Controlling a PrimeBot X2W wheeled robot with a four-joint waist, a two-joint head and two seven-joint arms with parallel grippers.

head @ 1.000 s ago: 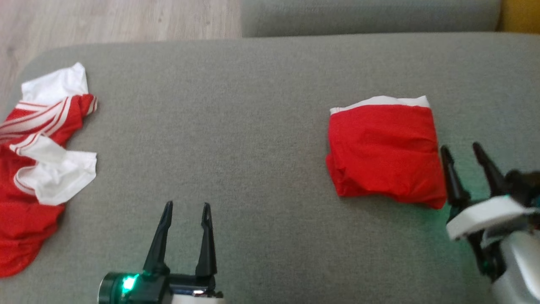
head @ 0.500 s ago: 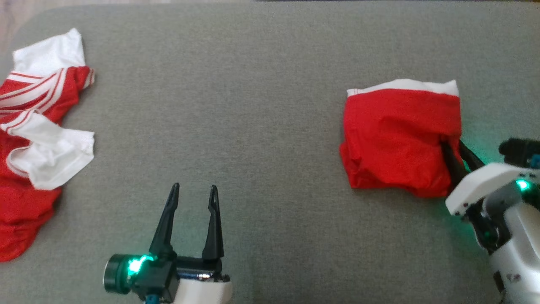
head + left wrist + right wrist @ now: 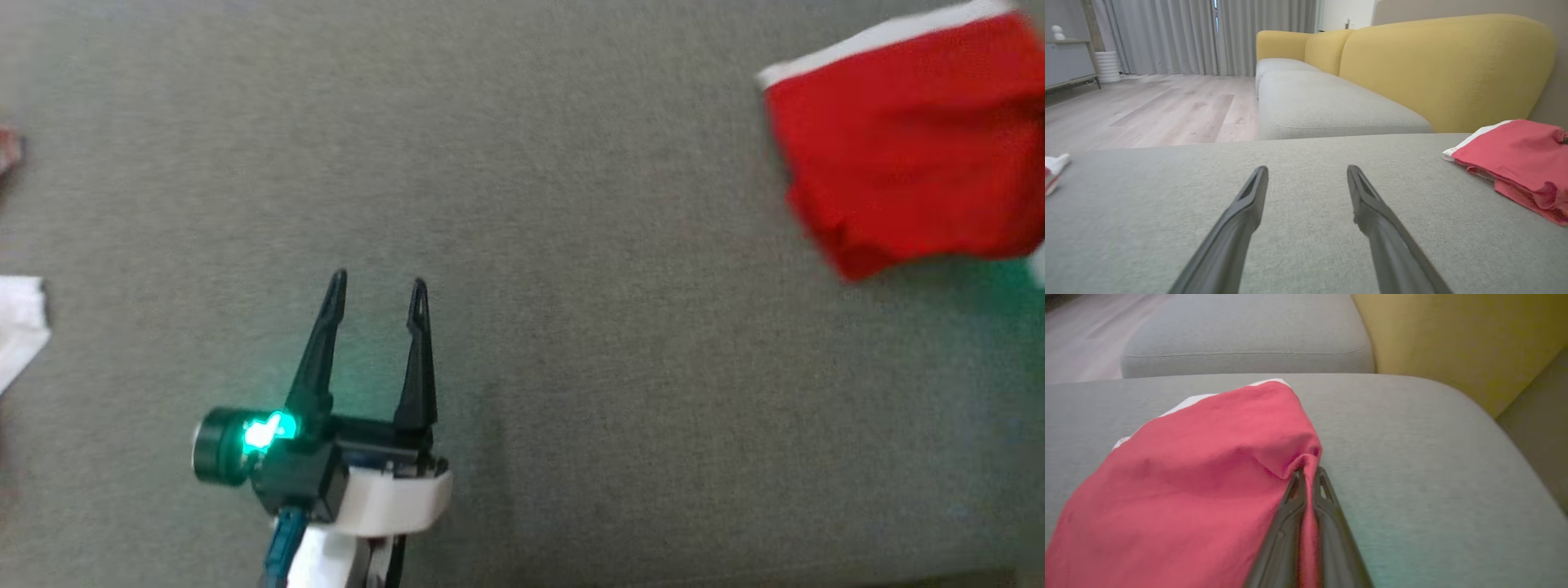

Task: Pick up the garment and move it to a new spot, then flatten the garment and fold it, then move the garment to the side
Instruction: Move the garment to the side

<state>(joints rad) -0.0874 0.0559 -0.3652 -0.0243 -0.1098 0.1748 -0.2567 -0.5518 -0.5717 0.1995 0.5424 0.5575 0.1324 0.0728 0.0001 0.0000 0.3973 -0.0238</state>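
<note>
The garment (image 3: 906, 155) is a folded red piece with a white band along its far edge, lying on the grey cushion (image 3: 571, 245) at the upper right of the head view. It also shows in the left wrist view as the garment (image 3: 1515, 159) at the right. In the right wrist view my right gripper (image 3: 1308, 473) is shut on a pinched ridge at the right edge of the garment (image 3: 1188, 477). My left gripper (image 3: 377, 284) hovers open over bare cushion at the lower left, well away from the garment, nothing between its fingers (image 3: 1249, 196).
A second piece of white and red cloth (image 3: 18, 327) lies at the cushion's left edge. Beyond the cushion stand a further grey seat (image 3: 1323, 106) and a yellow sofa back (image 3: 1437, 69), with wooden floor (image 3: 1147, 110) to the left.
My right gripper closed on the garment's right edge. The head camera has tilted and turned, so the garment now sits at the upper right and the other cloth mostly leaves view.
</note>
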